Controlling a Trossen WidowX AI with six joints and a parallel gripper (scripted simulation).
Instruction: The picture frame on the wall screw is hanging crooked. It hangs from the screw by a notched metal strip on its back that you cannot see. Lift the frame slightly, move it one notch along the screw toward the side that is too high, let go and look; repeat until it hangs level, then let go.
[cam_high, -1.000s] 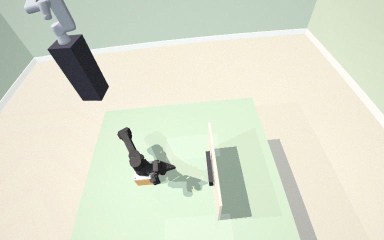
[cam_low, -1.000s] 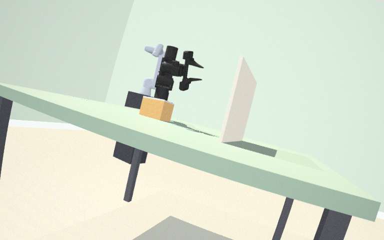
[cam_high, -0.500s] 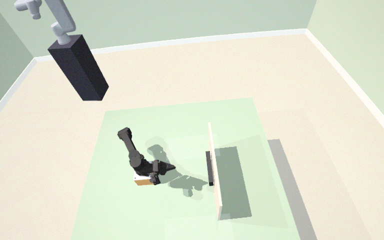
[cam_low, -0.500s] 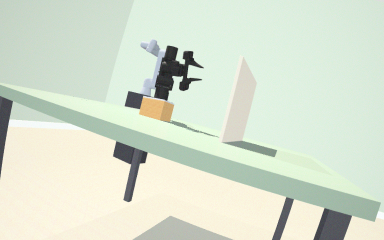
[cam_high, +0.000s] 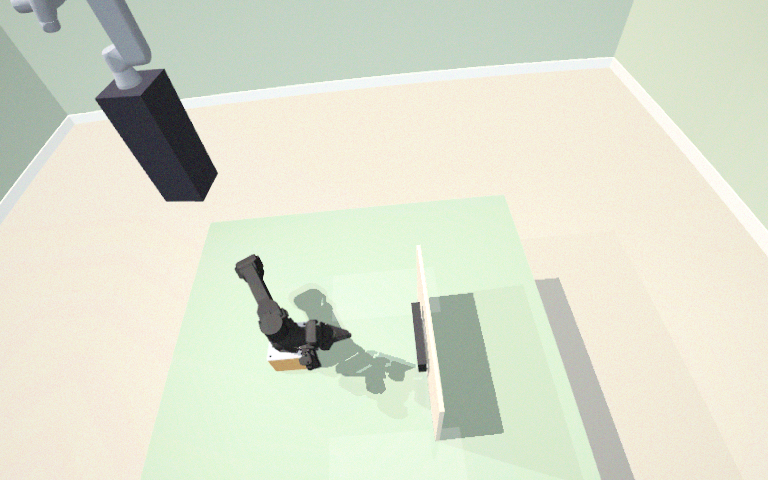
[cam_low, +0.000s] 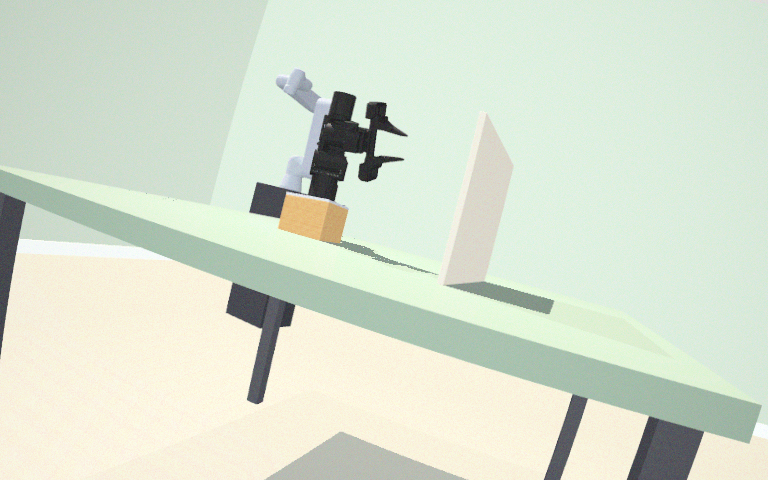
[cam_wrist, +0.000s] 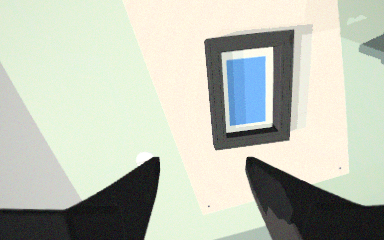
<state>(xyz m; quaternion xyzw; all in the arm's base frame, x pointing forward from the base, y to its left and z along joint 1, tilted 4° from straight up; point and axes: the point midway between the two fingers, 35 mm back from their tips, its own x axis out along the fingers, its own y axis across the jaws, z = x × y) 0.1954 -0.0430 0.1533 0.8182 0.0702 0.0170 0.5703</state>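
The dark picture frame (cam_high: 419, 333) (cam_wrist: 216, 100) with a blue picture hangs on the front of the upright cream panel (cam_high: 437, 390) (cam_low: 481, 215) (cam_wrist: 172, 50). In the wrist view, against the panel's bottom edge, it is turned clockwise: its left side is higher and its right side lower. The screw and notched strip are hidden behind it. My gripper (cam_high: 350, 335) (cam_low: 405, 147) (cam_wrist: 203, 163) is open and empty. It stands well back from the panel, its fingertips apart from the frame. In the wrist view the frame shows above and to the right of the fingertip gap.
My arm stands on a wooden block (cam_high: 289, 363) (cam_low: 308, 217) on the pale green table (cam_high: 237, 418) (cam_low: 198, 243). A grey second arm (cam_high: 124, 33) (cam_low: 314, 130) stands on a black pedestal (cam_high: 164, 135) behind the table. A small white disc (cam_wrist: 144, 158) shows beside the left finger.
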